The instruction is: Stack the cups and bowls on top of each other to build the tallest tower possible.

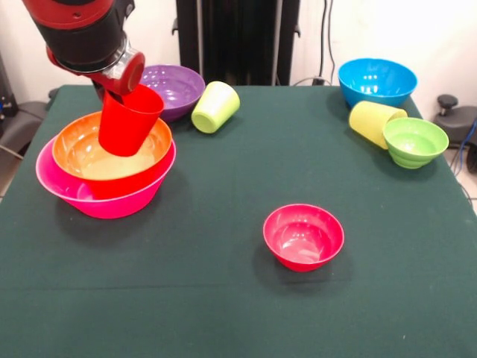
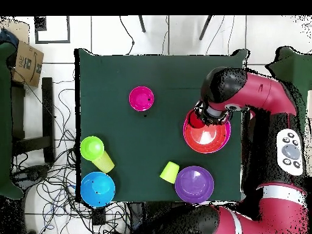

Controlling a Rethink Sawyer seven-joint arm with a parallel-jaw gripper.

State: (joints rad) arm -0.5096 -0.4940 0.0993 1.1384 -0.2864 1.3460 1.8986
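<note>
the gripper (image 1: 123, 78) is clamped on the red cup (image 1: 129, 121), tilted over the large orange bowl (image 1: 82, 153) nested in the pink bowl (image 1: 104, 201). this tower is barely begun; the other bowls and two cups lie scattered.

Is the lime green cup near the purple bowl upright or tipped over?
Tipped over. The lime green cup lies on its side on the table beside the purple bowl.
</note>
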